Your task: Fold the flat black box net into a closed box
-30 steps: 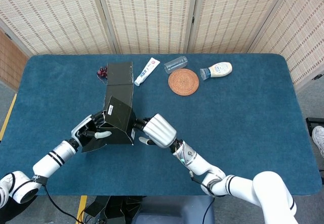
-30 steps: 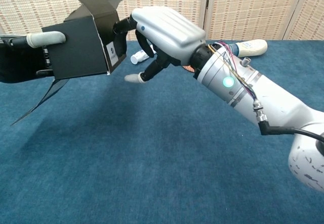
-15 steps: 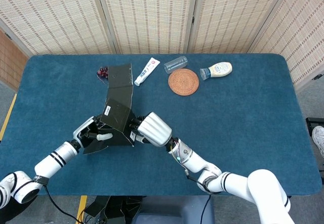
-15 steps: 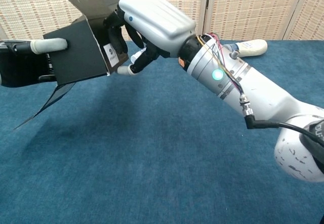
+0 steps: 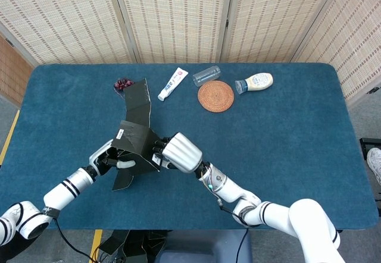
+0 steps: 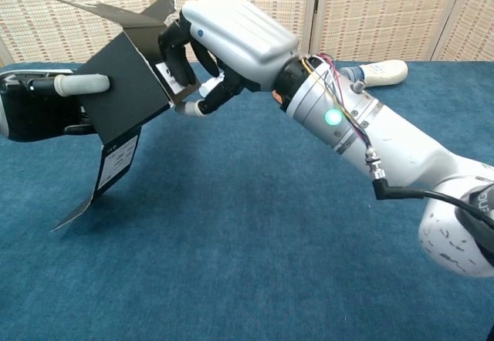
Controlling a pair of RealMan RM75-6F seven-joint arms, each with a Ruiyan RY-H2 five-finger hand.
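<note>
The black box net (image 5: 136, 139) (image 6: 127, 86) is partly folded into a sleeve and held above the blue table (image 5: 286, 132). One long flap points toward the table's far edge and another hangs down at the near left. My left hand (image 5: 112, 157) (image 6: 42, 106) grips the box's left side with its thumb across the front panel. My right hand (image 5: 178, 152) (image 6: 224, 40) grips the right end, fingers curled over the edge by the white label.
Along the table's far side lie a toothpaste tube (image 5: 172, 83), a clear cup on its side (image 5: 206, 75), a round woven coaster (image 5: 215, 96), a mayonnaise bottle (image 5: 255, 83) and a small dark red thing (image 5: 122, 84). A woven screen stands behind.
Both hands have turned the box, tilting it to the left. The lower flap has swung down and the far flap now stands narrower. My right hand has closed onto the box's right end.
</note>
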